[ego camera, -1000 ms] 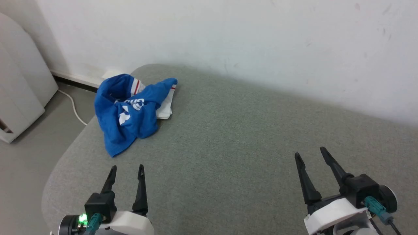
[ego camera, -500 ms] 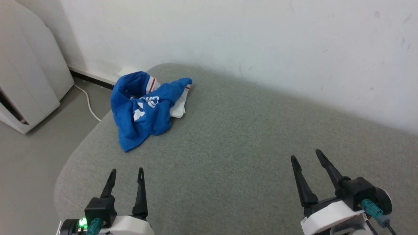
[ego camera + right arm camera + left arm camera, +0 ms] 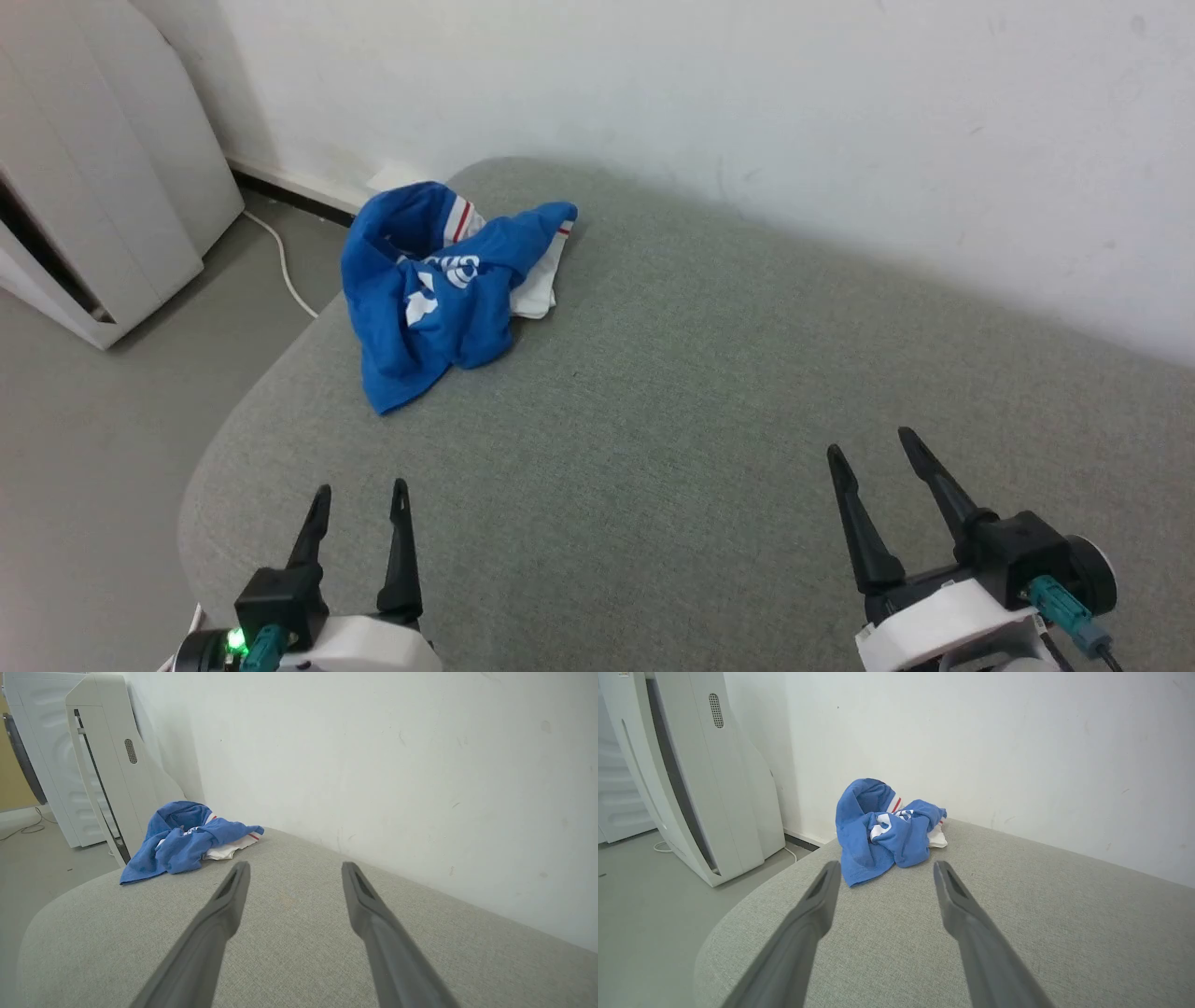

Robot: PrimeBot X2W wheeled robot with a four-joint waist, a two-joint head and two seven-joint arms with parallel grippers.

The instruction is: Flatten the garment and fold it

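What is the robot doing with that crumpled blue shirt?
Nothing is being handled yet. The blue shirt lies in a crumpled heap at the far left corner of the grey padded surface, close to the wall. The robot's left end effector and right end effector are both open and empty at the near side, well apart from the shirt. Flattening and folding have not started.

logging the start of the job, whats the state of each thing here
shirt: crumpled in a heap, unfolded, at the far left corner of the pad
left gripper: open, empty, short of the shirt
right gripper: open, empty
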